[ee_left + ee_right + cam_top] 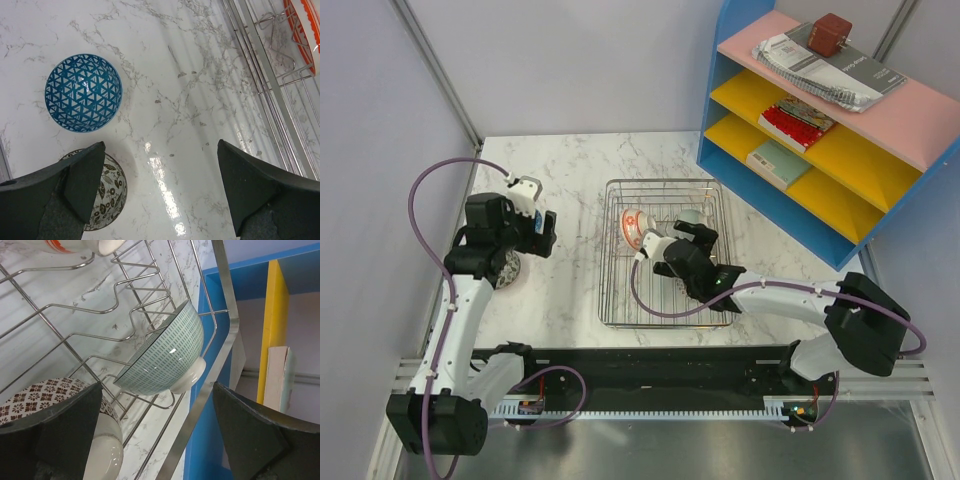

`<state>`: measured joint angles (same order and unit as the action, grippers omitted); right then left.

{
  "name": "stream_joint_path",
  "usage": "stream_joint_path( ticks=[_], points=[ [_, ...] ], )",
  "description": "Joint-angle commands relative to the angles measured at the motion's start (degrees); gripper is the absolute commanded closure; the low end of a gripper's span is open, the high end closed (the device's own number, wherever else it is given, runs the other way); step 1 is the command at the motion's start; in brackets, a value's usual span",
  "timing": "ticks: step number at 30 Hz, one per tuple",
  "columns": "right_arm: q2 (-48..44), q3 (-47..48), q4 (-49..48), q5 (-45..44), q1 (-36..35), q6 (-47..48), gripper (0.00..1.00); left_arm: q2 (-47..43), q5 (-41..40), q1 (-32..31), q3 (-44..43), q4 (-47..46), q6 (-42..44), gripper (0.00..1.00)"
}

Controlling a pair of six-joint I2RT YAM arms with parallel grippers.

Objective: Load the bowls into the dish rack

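The silver wire dish rack (pixel 616 300) stands mid-table. A red-orange bowl (pixel 633 226) and a pale teal bowl (pixel 692 216) stand in its far end. My right gripper (pixel 693 233) hangs over the rack, open and empty. In the right wrist view it (pixel 157 435) is just short of the teal bowl (pixel 165 357), which leans on the tines, with a reddish-brown patterned bowl (pixel 55 395) by its left finger. My left gripper (pixel 542 238) is open and empty above the table left of the rack. Below it (pixel 160 195) lie a blue patterned bowl (pixel 83 93) and a grey floral bowl (pixel 111 192).
A blue shelf unit (pixel 790 195) with yellow shelves, books and a brown box stands at the back right, close to the rack's right rim (pixel 225 340). The rack's left edge (pixel 270 95) shows to the right of the left gripper. Grey walls close in the left side.
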<state>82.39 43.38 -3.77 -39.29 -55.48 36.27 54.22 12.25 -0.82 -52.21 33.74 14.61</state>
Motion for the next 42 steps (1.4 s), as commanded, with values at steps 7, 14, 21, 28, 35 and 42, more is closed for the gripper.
stream_joint_path(
  ticks=[7,14,21,28,35,42],
  points=[
    [-8.81,9.7,17.17,16.57,1.34,-6.12,0.02,2.46,-4.51,0.21,0.96,-5.26,5.42,0.0],
    [-14.88,11.04,31.09,27.24,1.43,-4.99,0.02,11.87,-13.46,0.2,-0.61,-9.73,5.87,0.0],
    [-18.14,7.61,35.15,25.85,1.43,-3.49,0.02,21.89,-19.8,0.73,-3.34,-15.1,6.22,0.0],
    [-17.44,2.33,29.97,17.93,1.43,-2.17,0.02,30.15,-20.34,3.72,-8.78,-16.68,6.66,0.0],
    [-15.33,-0.3,24.08,14.6,1.43,-2.35,0.02,36.48,-20.34,6.0,-13.62,-16.86,6.66,0.0],
    [-11.82,-2.15,15.55,9.14,1.69,-0.85,0.02,39.74,-20.16,7.58,-13.98,-17.82,7.27,0.0]
  ],
)
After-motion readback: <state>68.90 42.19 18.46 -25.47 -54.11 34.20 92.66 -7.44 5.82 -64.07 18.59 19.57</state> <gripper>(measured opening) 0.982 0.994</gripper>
